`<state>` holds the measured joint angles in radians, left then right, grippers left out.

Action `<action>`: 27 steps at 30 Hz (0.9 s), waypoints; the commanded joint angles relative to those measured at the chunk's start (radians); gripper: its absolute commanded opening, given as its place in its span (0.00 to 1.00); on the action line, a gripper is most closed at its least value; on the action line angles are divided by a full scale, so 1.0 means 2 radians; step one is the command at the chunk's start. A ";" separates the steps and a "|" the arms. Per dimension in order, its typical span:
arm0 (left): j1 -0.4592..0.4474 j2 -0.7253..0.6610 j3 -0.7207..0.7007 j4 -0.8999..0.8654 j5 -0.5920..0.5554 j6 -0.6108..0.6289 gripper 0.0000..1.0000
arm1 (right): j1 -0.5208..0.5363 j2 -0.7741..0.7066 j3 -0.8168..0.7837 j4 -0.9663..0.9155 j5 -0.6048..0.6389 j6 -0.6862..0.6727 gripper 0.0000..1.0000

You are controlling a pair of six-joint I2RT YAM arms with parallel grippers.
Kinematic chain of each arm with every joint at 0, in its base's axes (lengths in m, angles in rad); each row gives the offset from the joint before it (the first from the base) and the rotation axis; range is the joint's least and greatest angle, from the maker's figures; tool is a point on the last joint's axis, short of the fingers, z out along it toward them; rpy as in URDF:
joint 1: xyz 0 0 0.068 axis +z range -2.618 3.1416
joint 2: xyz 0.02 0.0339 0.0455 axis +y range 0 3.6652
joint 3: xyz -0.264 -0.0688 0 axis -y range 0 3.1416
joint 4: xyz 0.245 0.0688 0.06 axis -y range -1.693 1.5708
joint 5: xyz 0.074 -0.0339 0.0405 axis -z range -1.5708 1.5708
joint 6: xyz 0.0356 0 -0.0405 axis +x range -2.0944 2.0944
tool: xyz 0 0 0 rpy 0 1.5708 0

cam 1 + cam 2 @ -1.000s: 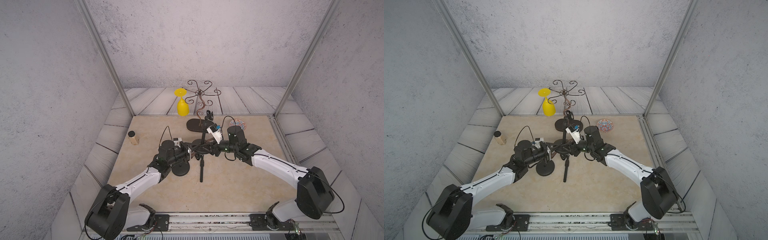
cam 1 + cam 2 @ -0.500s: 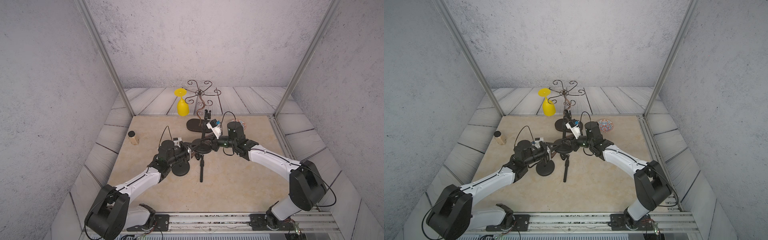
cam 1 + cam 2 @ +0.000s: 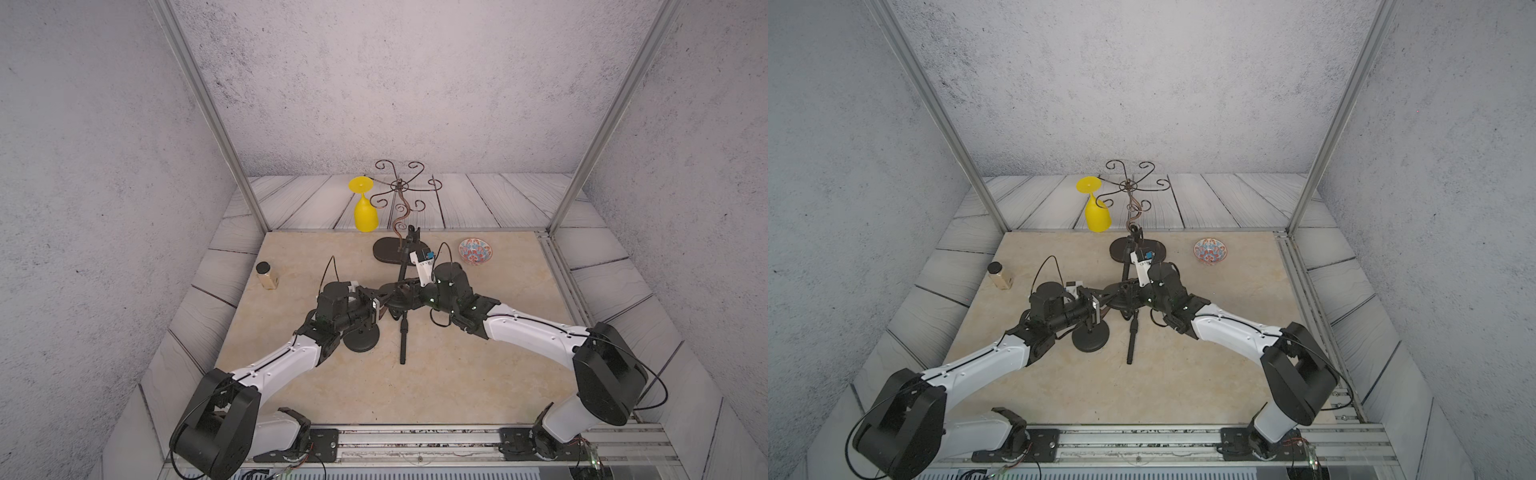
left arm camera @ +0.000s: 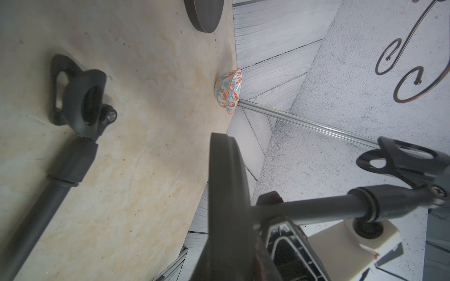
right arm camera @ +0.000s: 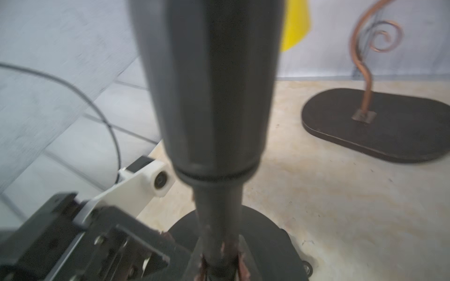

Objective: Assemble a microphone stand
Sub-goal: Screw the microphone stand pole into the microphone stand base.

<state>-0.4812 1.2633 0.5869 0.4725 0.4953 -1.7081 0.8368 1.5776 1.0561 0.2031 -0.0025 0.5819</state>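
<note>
A round black base is lifted off the table, and my left gripper is shut on its rim. A black pole rises from that base to a mic clip. My right gripper is shut on the pole just above the base. In the right wrist view the pole runs between the fingers, with the base behind. The left wrist view shows the base edge-on and the clip at the pole's end. A second pole lies on the table beside a second base.
A wire hook stand on an oval plate stands just behind the grippers. An upturned yellow goblet hangs from it. A patterned bowl sits at the back right, a small black-lidded jar at the left.
My right gripper has closed on the pole and its arm has shifted slightly to the left. The left gripper has kept its hold on the base.
</note>
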 commanded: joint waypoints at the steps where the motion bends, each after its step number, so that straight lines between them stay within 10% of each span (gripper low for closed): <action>1: -0.008 -0.010 0.015 0.098 0.034 0.012 0.00 | 0.060 0.014 0.060 -0.078 0.206 0.145 0.00; 7: -0.007 -0.013 0.013 0.097 0.034 0.014 0.00 | 0.094 0.019 0.105 -0.097 0.239 0.118 0.02; 11: -0.006 -0.016 0.011 0.097 0.034 0.013 0.00 | 0.086 -0.031 0.058 -0.073 0.196 0.051 0.41; 15: -0.005 -0.016 0.011 0.100 0.036 0.011 0.00 | 0.042 -0.087 -0.020 -0.007 0.038 -0.046 0.58; 21: -0.005 -0.021 0.011 0.098 0.037 0.012 0.00 | -0.068 -0.092 -0.070 0.066 -0.239 -0.092 0.58; 27: -0.005 -0.032 0.012 0.082 0.033 0.017 0.00 | -0.093 -0.058 -0.050 0.042 -0.311 -0.176 0.55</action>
<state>-0.4873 1.2427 0.5861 0.5575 0.5468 -1.6901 0.6506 1.4181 0.9287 0.2893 -0.4408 0.3618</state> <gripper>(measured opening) 0.221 0.551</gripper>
